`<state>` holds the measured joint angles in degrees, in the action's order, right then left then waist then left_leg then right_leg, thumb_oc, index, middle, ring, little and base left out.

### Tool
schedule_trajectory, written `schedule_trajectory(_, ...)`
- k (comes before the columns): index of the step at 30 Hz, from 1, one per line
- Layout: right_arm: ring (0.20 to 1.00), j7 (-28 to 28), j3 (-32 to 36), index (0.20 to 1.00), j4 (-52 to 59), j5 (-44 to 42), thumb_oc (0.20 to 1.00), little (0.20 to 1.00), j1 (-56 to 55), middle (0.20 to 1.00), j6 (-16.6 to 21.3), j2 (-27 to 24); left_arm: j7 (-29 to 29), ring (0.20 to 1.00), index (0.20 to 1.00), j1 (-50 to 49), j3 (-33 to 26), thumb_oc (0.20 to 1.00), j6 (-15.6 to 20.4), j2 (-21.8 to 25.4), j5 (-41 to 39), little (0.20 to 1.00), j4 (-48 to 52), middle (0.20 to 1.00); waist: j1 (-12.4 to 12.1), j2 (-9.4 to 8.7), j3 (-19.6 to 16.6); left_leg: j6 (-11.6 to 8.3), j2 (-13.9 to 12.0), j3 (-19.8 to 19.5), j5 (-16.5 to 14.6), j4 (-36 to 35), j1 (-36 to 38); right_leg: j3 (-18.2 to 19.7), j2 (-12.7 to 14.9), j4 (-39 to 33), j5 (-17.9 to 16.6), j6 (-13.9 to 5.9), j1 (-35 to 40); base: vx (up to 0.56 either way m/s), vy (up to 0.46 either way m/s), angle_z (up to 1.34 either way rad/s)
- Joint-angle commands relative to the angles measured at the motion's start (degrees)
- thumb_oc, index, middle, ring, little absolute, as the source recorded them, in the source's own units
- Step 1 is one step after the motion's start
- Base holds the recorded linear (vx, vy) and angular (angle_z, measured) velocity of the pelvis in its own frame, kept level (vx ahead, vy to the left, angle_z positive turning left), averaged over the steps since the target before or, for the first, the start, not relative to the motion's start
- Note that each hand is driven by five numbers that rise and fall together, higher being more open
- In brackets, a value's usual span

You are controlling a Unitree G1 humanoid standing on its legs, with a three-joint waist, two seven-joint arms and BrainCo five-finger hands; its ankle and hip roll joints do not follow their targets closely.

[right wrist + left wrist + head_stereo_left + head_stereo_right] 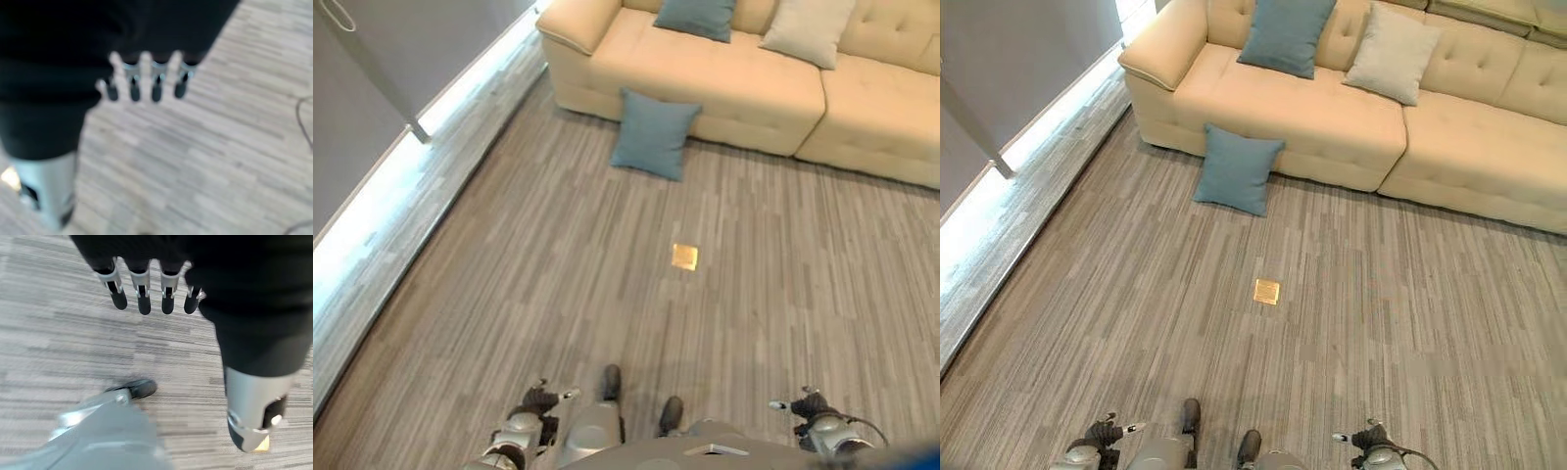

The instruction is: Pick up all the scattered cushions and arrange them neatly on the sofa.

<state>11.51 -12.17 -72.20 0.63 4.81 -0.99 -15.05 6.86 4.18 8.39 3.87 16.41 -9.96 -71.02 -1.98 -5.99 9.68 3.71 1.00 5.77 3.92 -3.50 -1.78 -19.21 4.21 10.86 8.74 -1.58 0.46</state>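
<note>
Fingers: we find both sets straight and relaxed, holding nothing; the left hand (pixel 146 289) and the right hand (pixel 146 81) each hang over bare floor (pixel 1410 323), low at the robot's sides.
Cushion on floor: one teal floor cushion (pixel 1235 168) stands tilted, its upper edge leaning against the front of the cream sofa (pixel 1293 117), near the sofa's left arm. It is well apart from both hands.
Cushions on sofa: a teal cushion (pixel 1286 35) and a beige cushion (pixel 1392 54) lean against the backrest, side by side.
Handling: we judge the floor cushion light, soft and easily squashed, not fragile; its fabric should give decent purchase. A hold on the free upper corner or along a side edge, pinching through the filling, looks soundest to us.
Other item: a small brass floor plate (pixel 1266 291) is set in the floor between robot and sofa.
Not determined: the sofa is cut off at the upper and right edges, so we cannot say whether more cushions lie beyond; the floor cushion's rear face is hidden.
</note>
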Motion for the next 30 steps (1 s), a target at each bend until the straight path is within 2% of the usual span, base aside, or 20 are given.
schedule_trajectory(1,1.000,-0.2,-1.2,1.000,0.8,-1.4,1.000,1.000,1.5,1.000,0.2,0.0,0.0,1.000,1.000,1.1,-1.9,1.000,0.2,2.6,1.8,1.000,-1.5,1.000,-0.7,-2.61,0.4,1.49,3.5,-2.2,-13.7,8.3,-1.7,0.8,2.4,10.4,-0.3,-2.91,0.6,0.30,0.506,-0.06)
schedule_trajectory(2,1.000,-0.2,-1.9,1.000,1.5,-1.1,1.000,1.000,2.2,1.000,0.2,0.0,0.3,1.000,1.000,1.0,-1.7,1.000,0.0,3.2,2.4,1.000,-1.4,1.000,-0.6,-2.26,1.7,3.13,4.7,-2.3,-14.7,8.4,0.1,1.7,4.9,20.5,-4.2,-3.34,-3.4,0.17,0.316,-0.04)
schedule_trajectory(4,1.000,-0.4,-2.3,1.000,1.9,-0.8,1.000,1.000,2.7,1.000,0.3,-0.1,0.3,1.000,1.000,0.8,-1.6,1.000,0.0,3.6,3.1,1.000,-1.6,1.000,-0.8,-1.44,2.2,4.06,5.2,-2.8,-15.1,7.5,2.0,2.3,5.6,25.0,-4.0,-3.16,-6.6,0.22,0.313,0.05)
schedule_trajectory(5,1.000,-0.5,-2.7,1.000,2.1,-0.6,1.000,1.000,3.0,1.000,0.4,-0.1,0.4,1.000,1.000,0.8,-1.5,1.000,-0.1,3.7,3.3,1.000,-1.8,1.000,-1.0,-0.92,2.5,4.13,5.0,-3.0,-14.7,6.3,3.3,3.2,4.6,24.6,-2.7,-2.63,-8.1,0.20,0.182,0.10)
schedule_trajectory(7,1.000,-0.5,-2.9,1.000,2.4,-0.6,1.000,1.000,3.4,1.000,0.4,-0.2,0.4,1.000,1.000,0.9,-1.5,1.000,0.1,3.7,3.3,1.000,-1.8,1.000,-1.3,-0.26,2.8,3.97,4.7,-3.2,-14.3,5.2,4.3,3.9,2.9,21.7,-1.5,-2.46,-8.7,0.17,0.095,-0.02)
schedule_trajectory(9,1.000,-0.5,-3.5,1.000,3.4,0.1,1.000,1.000,4.2,1.000,0.3,-0.6,0.4,1.000,1.000,0.5,-1.6,1.000,0.1,3.4,3.8,1.000,-2.3,1.000,-2.2,1.10,3.4,2.94,3.8,-2.6,-14.4,4.7,5.4,2.8,-0.6,6.7,-0.9,-2.41,-8.5,0.24,0.068,0.00)
schedule_trajectory(11,1.000,-0.5,-3.4,1.000,3.7,0.7,1.000,1.000,4.5,1.000,0.3,-0.9,0.5,1.000,1.000,1.0,-1.4,1.000,0.3,3.4,4.6,1.000,-2.5,1.000,-2.0,1.28,3.4,2.37,3.8,-2.5,-15.0,4.6,6.1,5.0,-3.4,-4.9,-3.5,-3.88,-8.4,0.28,0.016,-0.34)
schedule_trajectory(13,1.000,-0.6,-3.4,1.000,3.7,1.0,1.000,1.000,4.6,1.000,0.1,-1.0,0.4,1.000,1.000,1.2,-1.4,1.000,0.2,3.3,5.0,1.000,-2.5,1.000,-1.8,1.40,3.3,2.21,3.8,-2.7,-15.2,4.8,6.1,6.4,-3.9,-7.1,-3.9,-4.40,-8.4,0.28,0.007,-0.25)
schedule_trajectory(14,1.000,-0.7,-3.6,1.000,3.1,1.0,1.000,1.000,4.1,1.000,0.1,-0.8,0.5,1.000,1.000,1.6,-1.0,1.000,0.5,2.6,5.7,1.000,-2.9,1.000,-1.4,1.09,2.8,1.95,4.7,-4.2,-16.7,5.9,6.5,9.9,-5.0,-9.7,-4.4,-3.59,-6.4,0.45,-0.019,0.11)
schedule_trajectory(17,1.000,-0.9,-3.1,1.000,2.7,0.7,1.000,1.000,3.2,1.000,0.3,-0.7,0.1,1.000,1.000,1.3,-0.7,1.000,0.5,1.9,5.7,1.000,-3.3,1.000,-0.6,1.46,1.3,0.79,4.1,-4.6,-18.3,7.8,7.6,10.1,-5.7,-8.4,-3.4,-2.52,-5.8,0.47,-0.047,0.50)
schedule_trajectory(18,1.000,-1.0,-2.8,1.000,2.3,0.1,1.000,1.000,2.6,1.000,0.8,-0.6,-0.2,1.000,1.000,1.6,-0.1,1.000,0.5,1.5,5.6,1.000,-2.9,1.000,-0.2,1.40,1.5,-2.32,3.0,-3.3,-16.1,18.2,4.6,9.2,-6.1,-9.6,-3.0,-1.05,-3.0,0.35,-0.112,0.45)
schedule_trajectory(19,1.000,-0.9,-2.9,1.000,2.1,-0.1,1.000,1.000,2.7,1.000,1.0,-0.5,-0.4,1.000,1.000,2.0,0.3,1.000,0.5,1.5,5.4,1.000,-2.4,1.000,-0.4,1.13,2.3,-3.87,1.5,-2.3,-13.7,28.0,0.1,8.7,-6.5,-10.4,-2.9,0.25,-1.6,0.36,-0.113,0.56)
schedule_trajectory(20,1.000,-0.9,-2.9,1.000,2.0,-0.1,1.000,1.000,2.7,1.000,1.0,-0.5,-0.4,1.000,1.000,2.0,0.3,1.000,0.5,1.5,5.4,1.000,-2.4,1.000,-0.3,1.34,2.2,-3.95,1.3,-2.4,-14.0,28.3,0.0,8.6,-6.7,-10.3,-2.8,0.24,-1.6,0.19,-0.157,0.73)
schedule_trajectory(21,1.000,-0.6,-3.3,1.000,1.5,-1.0,1.000,1.000,3.2,1.000,1.0,-0.4,-0.3,1.000,1.000,3.0,0.9,1.000,0.2,1.8,5.1,1.000,-1.8,1.000,-1.0,1.15,3.6,-3.76,-1.8,-1.3,-13.1,40.9,-7.0,7.7,-8.3,-11.9,-1.9,2.39,0.7,0.18,-0.142,0.78)
schedule_trajectory(22,1.000,-0.5,-3.3,1.000,1.3,-1.4,1.000,1.000,3.2,1.000,0.9,-0.5,-0.2,1.000,1.000,3.3,1.1,1.000,0.1,1.9,4.9,1.000,-1.7,1.000,-1.1,0.85,4.1,-3.10,-2.9,-0.7,-13.9,43.9,-9.6,7.1,-8.6,-12.4,-1.5,2.90,1.5,0.18,-0.142,0.58)
schedule_trajectory(23,1.000,-0.5,-3.4,1.000,1.3,-1.4,1.000,1.000,3.2,1.000,0.9,-0.5,-0.2,1.000,1.000,3.3,1.1,1.000,0.1,1.9,4.9,1.000,-1.7,1.000,-1.1,0.80,4.1,-3.18,-2.9,-0.7,-13.9,43.6,-9.3,7.2,-8.5,-12.2,-1.4,2.84,1.5,0.22,-0.046,0.07)
schedule_trajectory(24,1.000,-0.3,-3.3,1.000,1.1,-2.1,1.000,1.000,3.3,1.000,0.8,-0.5,-0.1,1.000,1.000,3.7,1.2,1.000,0.1,1.8,4.6,1.000,-1.9,1.000,-1.1,-0.37,4.3,-1.97,-2.5,0.3,-16.8,40.5,-11.5,6.0,-7.9,-13.4,-1.1,2.83,2.8,0.25,0.010,-0.03)
schedule_trajectory(26,1.000,-0.1,-3.3,1.000,1.1,-2.2,1.000,1.000,3.2,1.000,0.8,-0.8,0.0,1.000,1.000,3.6,1.1,1.000,0.0,1.8,4.6,1.000,-1.9,1.000,-0.4,-1.53,3.7,-1.19,-1.1,0.7,-19.0,31.8,-11.5,5.4,-6.7,-14.6,-0.7,2.05,3.5,0.31,0.076,0.16)
schedule_trajectory(29,1.000,0.2,-3.6,1.000,0.8,-2.1,1.000,1.000,3.1,1.000,0.8,-1.3,0.3,1.000,1.000,3.4,1.0,1.000,0.1,2.2,4.5,1.000,-1.7,1.000,0.1,-2.31,3.1,-2.44,1.5,-2.3,-10.9,12.0,-10.0,4.5,-5.8,-14.8,0.2,2.06,4.2,0.24,0.119,0.47)
schedule_trajectory(30,1.000,0.2,-3.6,1.000,0.8,-2.1,1.000,1.000,3.1,1.000,0.8,-1.3,0.3,1.000,1.000,3.4,1.0,1.000,0.1,2.2,4.5,1.000,-1.7,1.000,0.3,-2.36,3.0,-2.43,1.7,-2.4,-10.7,11.7,-9.9,4.4,-5.7,-14.8,0.3,2.06,4.2,0.19,0.119,0.13)
